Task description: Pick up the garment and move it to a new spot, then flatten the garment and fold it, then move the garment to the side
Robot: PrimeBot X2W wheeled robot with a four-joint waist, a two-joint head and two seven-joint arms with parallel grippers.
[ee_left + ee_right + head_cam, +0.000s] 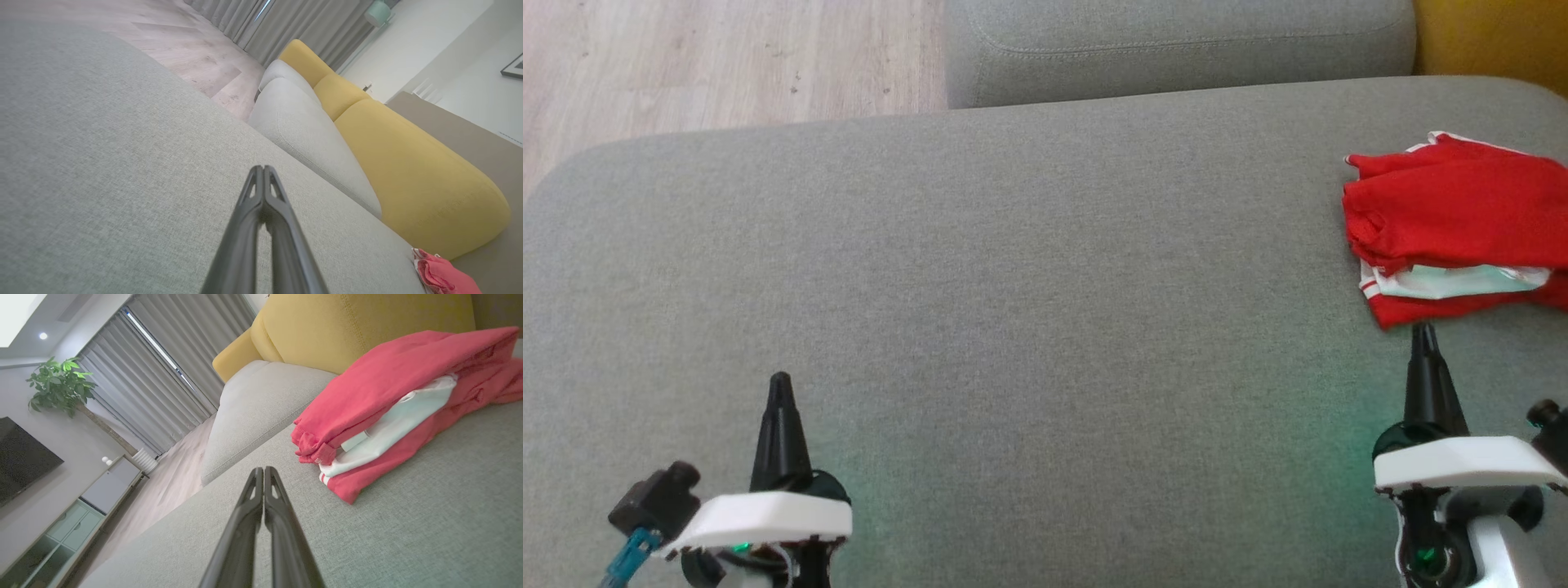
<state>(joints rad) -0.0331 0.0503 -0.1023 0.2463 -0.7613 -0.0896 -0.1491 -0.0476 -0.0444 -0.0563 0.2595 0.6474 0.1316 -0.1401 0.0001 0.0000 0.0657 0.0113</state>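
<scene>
Nearest the camera, at seven o'clock, the left gripper [780,385] is over a grey sofa seat [1029,269], fingers pressed together, holding nothing. At four o'clock, the right gripper [1423,333] is likewise closed and empty. Just beyond its tip, at three o'clock, lies the folded red garment [1454,204]. Farthest, at eleven o'clock, is pale wood floor [727,57].

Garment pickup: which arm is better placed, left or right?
Right, probably. The right gripper points at the red garment from just short of it; the left gripper sits far off across the gray cushion. Both are shut.
</scene>
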